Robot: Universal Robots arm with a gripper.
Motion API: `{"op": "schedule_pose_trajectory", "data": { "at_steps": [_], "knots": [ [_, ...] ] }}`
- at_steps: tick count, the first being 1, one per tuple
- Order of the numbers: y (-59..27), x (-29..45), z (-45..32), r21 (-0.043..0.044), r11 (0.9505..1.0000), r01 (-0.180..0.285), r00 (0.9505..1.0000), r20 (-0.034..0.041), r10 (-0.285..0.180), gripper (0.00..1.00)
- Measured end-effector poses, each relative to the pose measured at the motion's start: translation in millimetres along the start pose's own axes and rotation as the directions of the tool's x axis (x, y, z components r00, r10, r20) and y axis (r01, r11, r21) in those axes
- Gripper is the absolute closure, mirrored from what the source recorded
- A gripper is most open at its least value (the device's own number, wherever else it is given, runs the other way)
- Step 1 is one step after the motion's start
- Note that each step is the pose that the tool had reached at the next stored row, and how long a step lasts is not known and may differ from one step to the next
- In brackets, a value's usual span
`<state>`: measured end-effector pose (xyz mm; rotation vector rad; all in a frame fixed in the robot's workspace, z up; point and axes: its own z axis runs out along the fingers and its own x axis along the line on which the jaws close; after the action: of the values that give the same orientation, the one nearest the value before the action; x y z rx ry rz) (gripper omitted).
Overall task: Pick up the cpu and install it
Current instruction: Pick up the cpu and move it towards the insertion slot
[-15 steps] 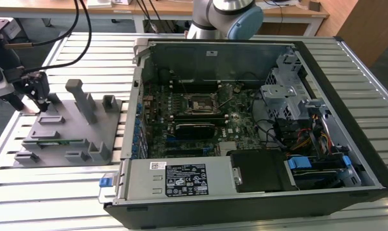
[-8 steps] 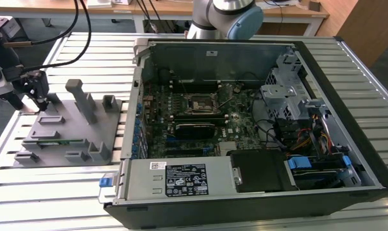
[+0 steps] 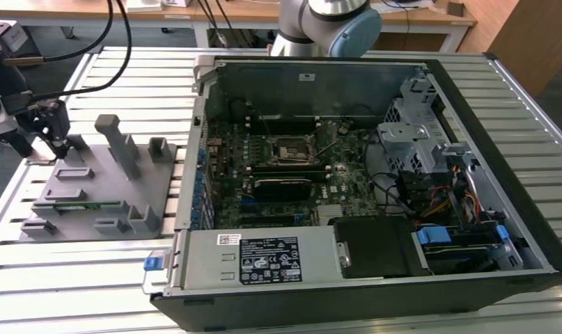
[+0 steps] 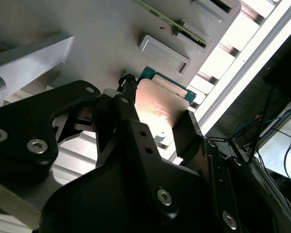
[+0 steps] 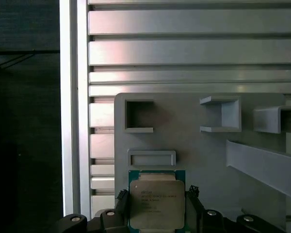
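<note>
The cpu, a flat square chip with a silver top and a thin green rim, sits between my black fingers over the grey fixture plate. In the second wrist view the cpu has a finger against each of two opposite edges. My gripper is shut on it. In the exterior view my gripper hangs at the far corner of the fixture plate, on the exterior view's left. The black-framed motherboard socket lies in the open computer case, well to the right.
Upright grey posts and small pockets rise from the fixture plate. A green memory stick rests in one of its slots. Everything stands on a slatted aluminium table. A drive cage and cables crowd the case's right side.
</note>
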<state>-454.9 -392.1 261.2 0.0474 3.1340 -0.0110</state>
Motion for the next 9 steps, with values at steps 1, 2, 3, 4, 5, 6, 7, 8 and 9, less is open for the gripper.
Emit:
{"op": "schedule_pose_trajectory", "data": {
  "at_steps": [1,2,3,4,5,6,7,8,9],
  "knots": [
    [0.0,0.0,-0.4,-0.0001,1.0000,0.000,1.0000,0.0001,0.000,0.46],
    [0.1,0.0,-0.7,-0.0001,1.0000,0.000,1.0000,0.0001,0.000,0.46],
    [0.1,0.0,-1.1,-0.0001,1.0000,0.000,1.0000,0.0001,0.000,0.46],
    [0.2,0.0,-1.5,0.0000,1.0000,0.000,1.0000,0.0000,0.000,0.46],
    [0.2,0.0,-1.8,0.0000,1.0000,0.000,1.0000,0.0000,0.000,0.46],
    [0.3,0.0,-2.0,-0.0001,1.0000,0.000,1.0000,0.0001,0.000,0.46],
    [0.3,0.0,-2.4,0.0000,1.0000,0.000,1.0000,0.0000,0.000,0.46],
    [0.4,0.0,-2.7,0.0000,1.0000,0.000,1.0000,0.0000,0.000,0.46],
    [0.4,0.0,-2.9,-0.0001,1.0000,0.000,1.0000,0.0001,0.000,0.46]
  ]
}}
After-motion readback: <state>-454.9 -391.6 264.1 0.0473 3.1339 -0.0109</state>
